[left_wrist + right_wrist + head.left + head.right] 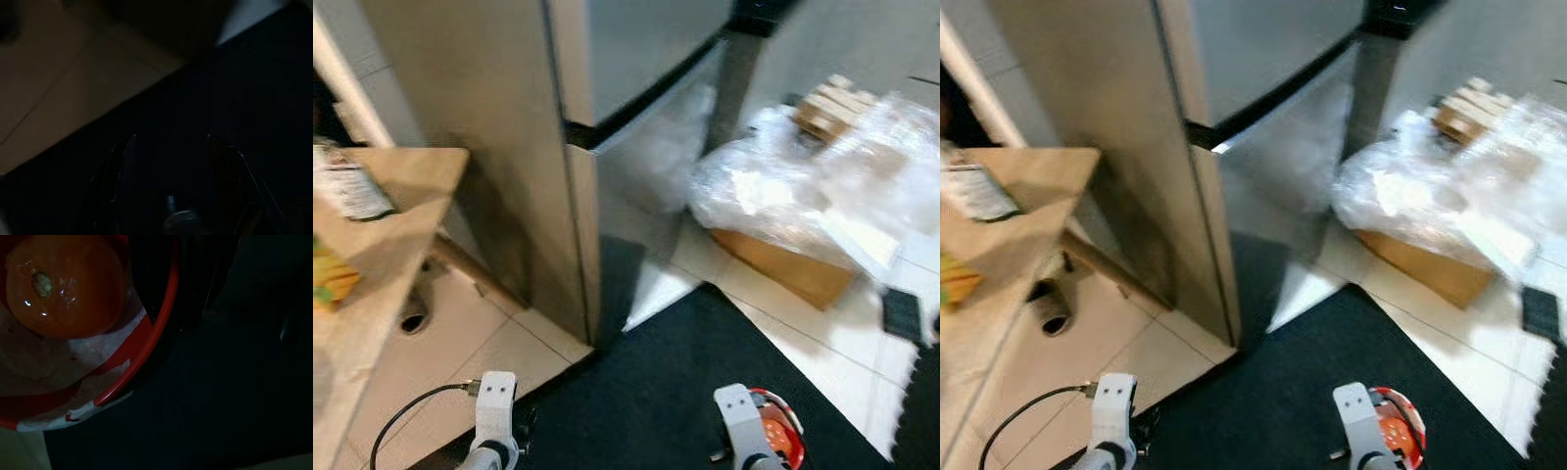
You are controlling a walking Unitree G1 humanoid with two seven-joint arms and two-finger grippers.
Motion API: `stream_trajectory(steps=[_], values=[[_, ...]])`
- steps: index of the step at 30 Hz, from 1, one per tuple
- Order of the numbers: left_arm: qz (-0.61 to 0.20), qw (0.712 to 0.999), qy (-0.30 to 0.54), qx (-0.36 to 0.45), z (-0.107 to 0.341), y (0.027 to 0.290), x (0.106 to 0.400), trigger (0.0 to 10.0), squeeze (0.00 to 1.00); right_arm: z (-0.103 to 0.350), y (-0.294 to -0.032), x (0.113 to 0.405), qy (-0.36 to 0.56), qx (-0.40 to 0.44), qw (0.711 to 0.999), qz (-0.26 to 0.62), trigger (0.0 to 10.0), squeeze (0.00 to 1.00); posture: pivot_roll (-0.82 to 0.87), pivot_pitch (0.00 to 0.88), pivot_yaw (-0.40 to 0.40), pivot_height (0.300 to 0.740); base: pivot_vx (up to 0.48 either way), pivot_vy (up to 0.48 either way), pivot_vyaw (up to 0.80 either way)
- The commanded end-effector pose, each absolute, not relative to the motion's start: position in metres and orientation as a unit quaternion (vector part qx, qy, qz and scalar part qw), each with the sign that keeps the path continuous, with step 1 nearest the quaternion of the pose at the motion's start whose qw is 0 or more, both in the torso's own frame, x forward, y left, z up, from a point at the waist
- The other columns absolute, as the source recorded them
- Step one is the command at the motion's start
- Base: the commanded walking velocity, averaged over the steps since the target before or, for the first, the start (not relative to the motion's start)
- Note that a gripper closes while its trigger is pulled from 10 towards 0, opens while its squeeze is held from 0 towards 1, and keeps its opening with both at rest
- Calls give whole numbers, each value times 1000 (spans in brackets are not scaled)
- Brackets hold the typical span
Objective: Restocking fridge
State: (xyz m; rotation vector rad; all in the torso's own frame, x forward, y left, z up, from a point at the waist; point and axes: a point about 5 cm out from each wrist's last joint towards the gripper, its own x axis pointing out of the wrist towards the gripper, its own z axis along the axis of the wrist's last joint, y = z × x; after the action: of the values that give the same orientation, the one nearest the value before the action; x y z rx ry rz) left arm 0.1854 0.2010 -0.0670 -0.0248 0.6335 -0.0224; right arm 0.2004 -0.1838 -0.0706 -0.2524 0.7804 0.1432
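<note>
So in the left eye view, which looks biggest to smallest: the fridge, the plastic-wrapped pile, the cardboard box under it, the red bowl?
1. fridge
2. plastic-wrapped pile
3. cardboard box, partly covered by the pile
4. red bowl, partly hidden behind the right arm; it sits nearest the camera, so its true size is unsure.

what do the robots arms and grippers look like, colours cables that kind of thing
Both arms end in pale silver-white wrist housings, blocky with rounded tops; the left arm shows two small dark dots on its face. A thin black cable loops out from its side. The right arm has a similar light casing. The left gripper has two long black fingers, dim in the wrist view.
</note>
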Motion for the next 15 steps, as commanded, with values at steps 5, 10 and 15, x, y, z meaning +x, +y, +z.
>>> stream_trajectory(steps=[5, 10, 15], values=[[-19, 950, 311, -13, -67, 197, 186, 10000, 0, -76, -184, 189, 392, -117, 910, 65, 10000, 0, -126, 89, 22, 740, 286, 0, 0], [-23, 952, 305, -12, -66, 195, 188, 10000, 0, -77, -184, 189, 392, -116, 910, 65, 10000, 0, -127, 87, 23, 740, 285, 0, 0], [-38, 957, 288, -18, -63, 191, 191, 10000, 0, -77, -184, 189, 394, -124, 908, 71, 10000, 0, -126, 86, 23, 740, 106, 0, 0]])
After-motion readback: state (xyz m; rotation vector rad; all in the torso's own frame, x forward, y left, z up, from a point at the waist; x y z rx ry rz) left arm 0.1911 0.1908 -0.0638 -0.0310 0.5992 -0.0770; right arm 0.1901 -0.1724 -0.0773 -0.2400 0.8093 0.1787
